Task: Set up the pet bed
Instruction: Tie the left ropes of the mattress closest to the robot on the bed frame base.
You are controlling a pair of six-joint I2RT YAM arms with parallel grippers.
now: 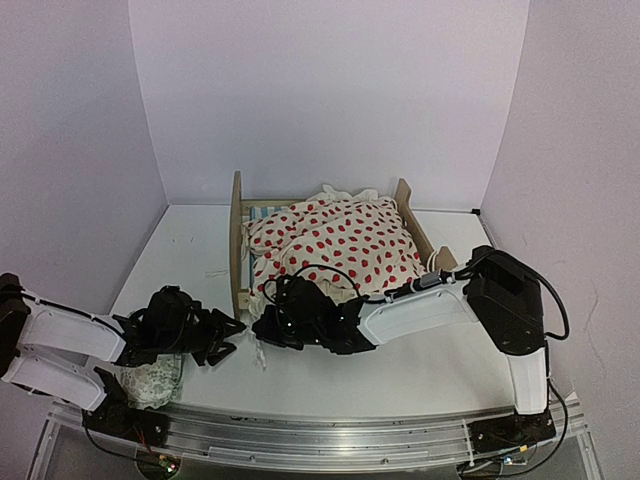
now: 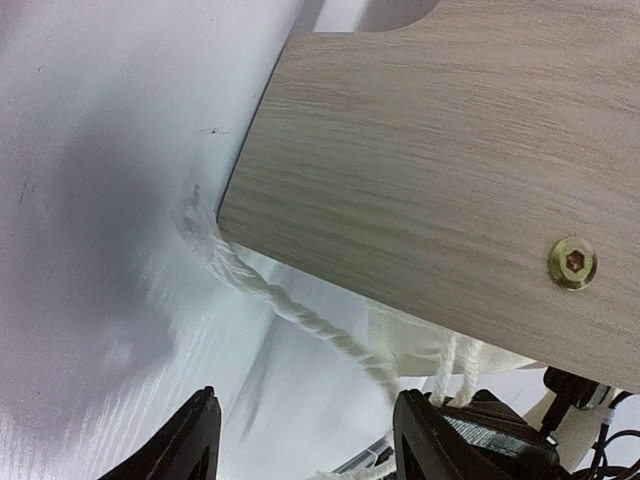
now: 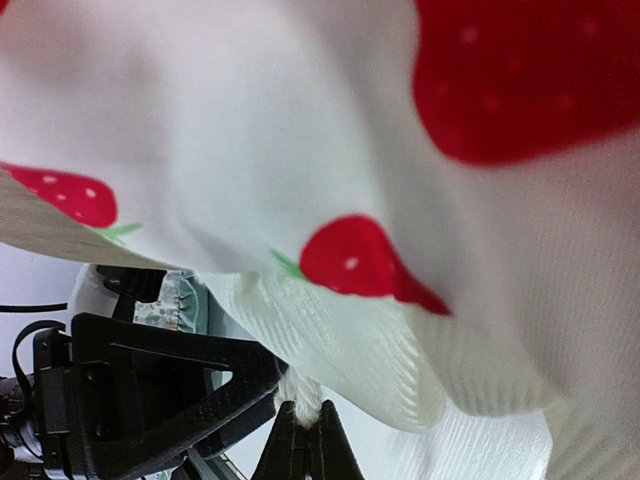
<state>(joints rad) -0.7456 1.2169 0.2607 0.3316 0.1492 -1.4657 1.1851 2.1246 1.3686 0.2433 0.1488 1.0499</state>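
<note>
The pet bed (image 1: 237,250) stands mid-table, a plywood frame with its tall end board on the left. A strip of striped mattress (image 1: 262,211) shows at the back. A cream blanket with red spots (image 1: 345,245) lies heaped over it. My left gripper (image 1: 232,334) is open by the bed's near left corner, with nothing between its fingers (image 2: 190,442). The bed's board (image 2: 440,160) and a white cord (image 2: 300,315) lie just ahead of it. My right gripper (image 1: 263,327) is shut on the blanket's white cord (image 3: 303,398), with the blanket's ribbed edge (image 3: 370,350) hanging above.
A small pale patterned pillow (image 1: 152,380) lies at the near left edge under my left arm. White walls close the table in on three sides. The two grippers are nearly touching at the bed's near corner, and the left gripper's black body (image 3: 150,385) fills the right wrist view's lower left.
</note>
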